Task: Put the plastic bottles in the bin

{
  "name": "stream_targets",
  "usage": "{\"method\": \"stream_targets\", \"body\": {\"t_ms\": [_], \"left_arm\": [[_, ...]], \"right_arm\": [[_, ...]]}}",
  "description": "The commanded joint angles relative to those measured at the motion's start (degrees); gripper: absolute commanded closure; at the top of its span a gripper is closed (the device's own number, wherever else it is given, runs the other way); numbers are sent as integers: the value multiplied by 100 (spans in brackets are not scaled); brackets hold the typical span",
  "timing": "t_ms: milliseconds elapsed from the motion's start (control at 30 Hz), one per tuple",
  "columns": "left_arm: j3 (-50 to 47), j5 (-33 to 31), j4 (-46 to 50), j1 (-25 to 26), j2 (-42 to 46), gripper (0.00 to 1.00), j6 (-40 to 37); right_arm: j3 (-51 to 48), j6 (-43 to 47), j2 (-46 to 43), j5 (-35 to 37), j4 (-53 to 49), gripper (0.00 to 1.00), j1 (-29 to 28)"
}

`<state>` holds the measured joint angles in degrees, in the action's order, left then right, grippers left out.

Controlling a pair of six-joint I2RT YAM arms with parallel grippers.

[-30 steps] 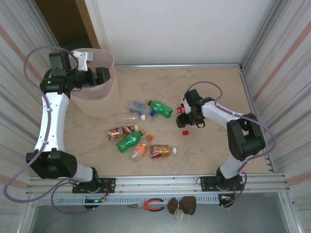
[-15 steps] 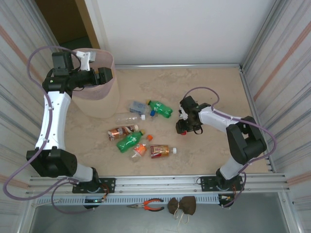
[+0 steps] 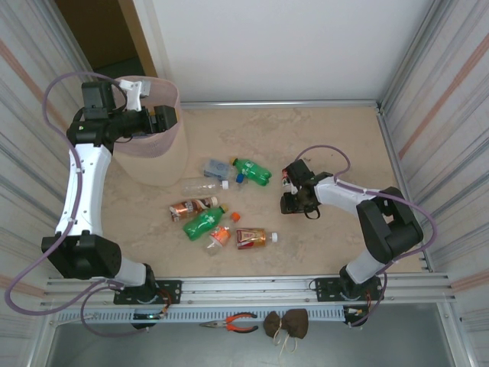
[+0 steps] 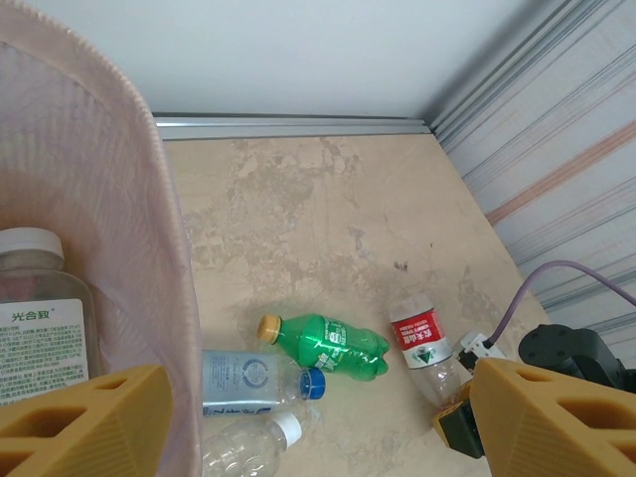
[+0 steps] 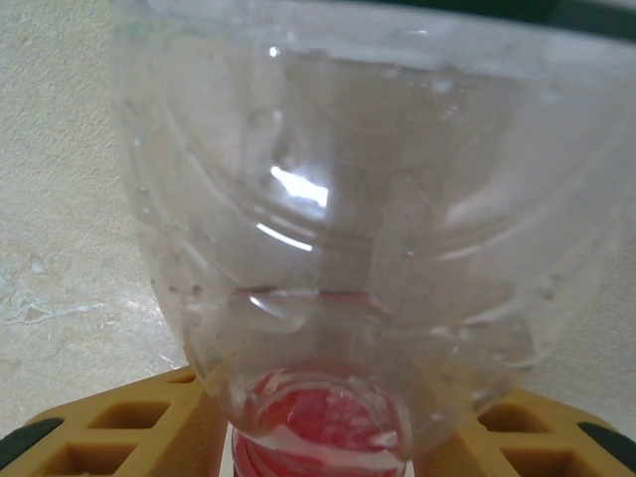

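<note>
At the left, the left end effector (image 3: pixel 159 118) hangs released and empty over the bin (image 3: pixel 157 157), where one white-label bottle (image 4: pixel 40 333) lies already. In the middle, several plastic bottles (image 3: pixel 205 222) lie on their sides on the tabletop (image 3: pixel 344 138). I judge them empty, light, smooth and easy to dent or roll, so the stiffer neck or shoulder is the better place to hold. At the right, the right end effector (image 5: pixel 318 407) is grasping the red-label bottle (image 4: pixel 421 338) at its shoulder, just above the red cap (image 5: pixel 313 417).
</note>
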<state>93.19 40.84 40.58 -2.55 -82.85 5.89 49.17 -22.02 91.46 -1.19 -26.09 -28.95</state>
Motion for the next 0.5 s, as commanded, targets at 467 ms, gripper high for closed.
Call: {"method": "stream_targets", "body": {"t_ms": [467], "left_arm": [[130,170,-136,116,-115,21,134]], "right_arm": [[27,132,-826,559,-107,73,-172]]}}
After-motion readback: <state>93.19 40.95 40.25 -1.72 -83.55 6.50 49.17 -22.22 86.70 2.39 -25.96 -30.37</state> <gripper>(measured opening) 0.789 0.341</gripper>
